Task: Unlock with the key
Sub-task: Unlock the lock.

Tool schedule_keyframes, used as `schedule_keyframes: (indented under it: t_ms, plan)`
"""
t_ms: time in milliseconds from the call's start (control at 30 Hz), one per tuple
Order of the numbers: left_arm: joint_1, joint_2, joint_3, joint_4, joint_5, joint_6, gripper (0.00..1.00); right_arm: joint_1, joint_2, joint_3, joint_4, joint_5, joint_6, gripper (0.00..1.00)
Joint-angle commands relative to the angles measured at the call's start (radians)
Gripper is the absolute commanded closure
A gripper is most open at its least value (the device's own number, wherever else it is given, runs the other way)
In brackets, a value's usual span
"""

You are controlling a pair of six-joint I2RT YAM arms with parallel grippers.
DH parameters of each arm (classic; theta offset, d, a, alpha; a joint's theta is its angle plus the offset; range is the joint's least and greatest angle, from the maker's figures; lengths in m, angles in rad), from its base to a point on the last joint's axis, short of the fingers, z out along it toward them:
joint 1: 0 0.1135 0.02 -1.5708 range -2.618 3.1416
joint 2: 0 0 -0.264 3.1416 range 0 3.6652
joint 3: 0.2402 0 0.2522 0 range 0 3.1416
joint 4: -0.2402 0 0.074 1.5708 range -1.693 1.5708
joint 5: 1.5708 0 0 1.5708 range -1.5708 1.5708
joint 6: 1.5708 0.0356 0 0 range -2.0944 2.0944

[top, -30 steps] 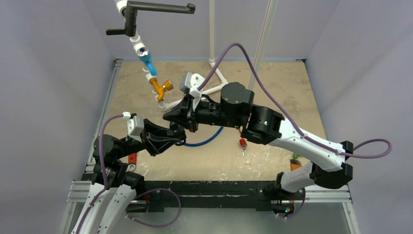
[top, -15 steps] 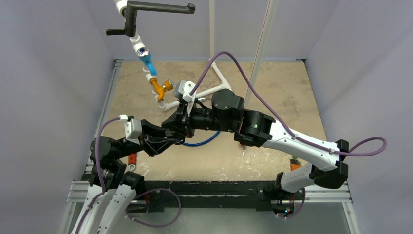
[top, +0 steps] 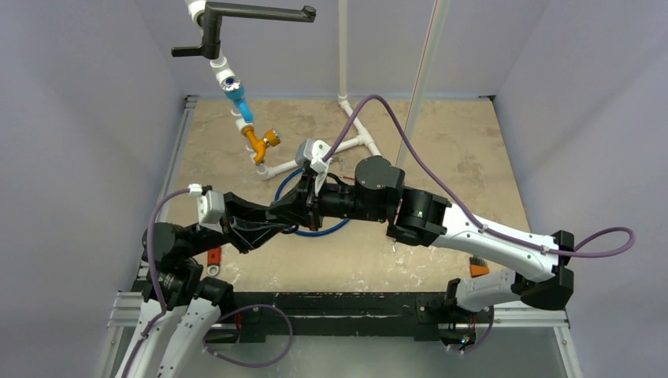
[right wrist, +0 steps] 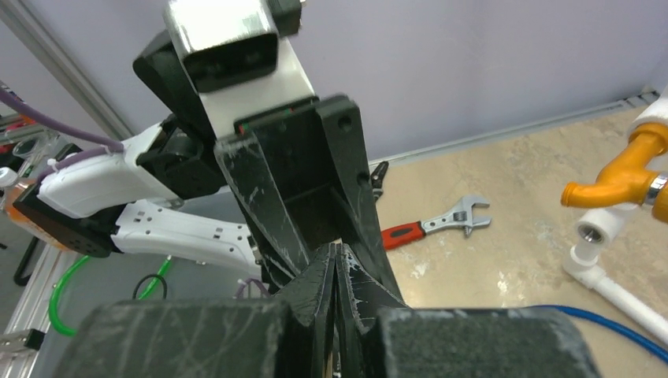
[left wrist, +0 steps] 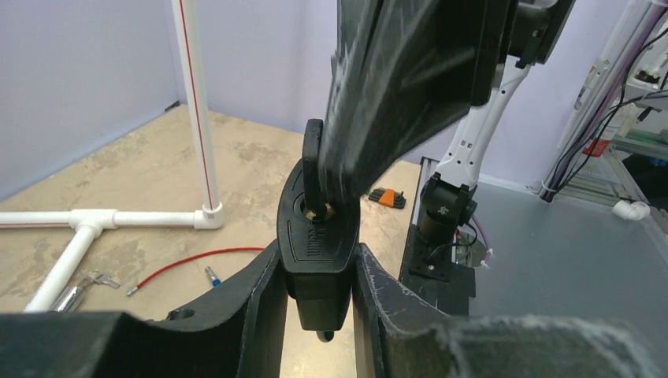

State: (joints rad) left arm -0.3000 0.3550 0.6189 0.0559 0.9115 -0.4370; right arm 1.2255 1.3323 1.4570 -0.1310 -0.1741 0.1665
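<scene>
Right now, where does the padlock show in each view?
Top external: hidden under the right fingers, left of centre.
Left wrist: the padlock sits centre frame, clamped between the left fingers.
Right wrist: not distinguishable beyond its own shut fingers.
Shared landmark: the white PVC pipe frame, in all three.

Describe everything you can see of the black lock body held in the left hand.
The black, plastic-looking lock body is a rounded, upright wedge with a ribbed front marking and a round recess on top showing a brassy glint. The left hand clamps both its flanks, and its lower tip pokes out below. The shut right hand meets it at the recess, beside a black upright tab. No key is clearly visible.
</scene>
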Motion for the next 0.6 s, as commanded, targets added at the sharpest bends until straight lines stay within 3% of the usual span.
schedule_keyframes:
  t_ms: [0, 100, 267, 567]
  plan:
    - [0.012, -0.014, 0.088, 0.177, -0.030, -0.045, 1.00, 0.006, -0.031, -0.063, 0.048, 0.003, 0.045, 1.00]
    - [0.012, -0.007, 0.089, 0.179, -0.018, -0.043, 1.00, 0.005, -0.023, -0.029, 0.005, 0.006, 0.047, 1.00]
    - [0.012, -0.011, 0.063, 0.139, -0.007, 0.001, 1.00, 0.005, -0.018, 0.117, -0.054, 0.034, -0.013, 0.63]
    - [0.012, -0.010, 0.059, 0.136, 0.008, 0.005, 1.00, 0.003, -0.007, 0.215, -0.124, 0.039, -0.071, 0.53]
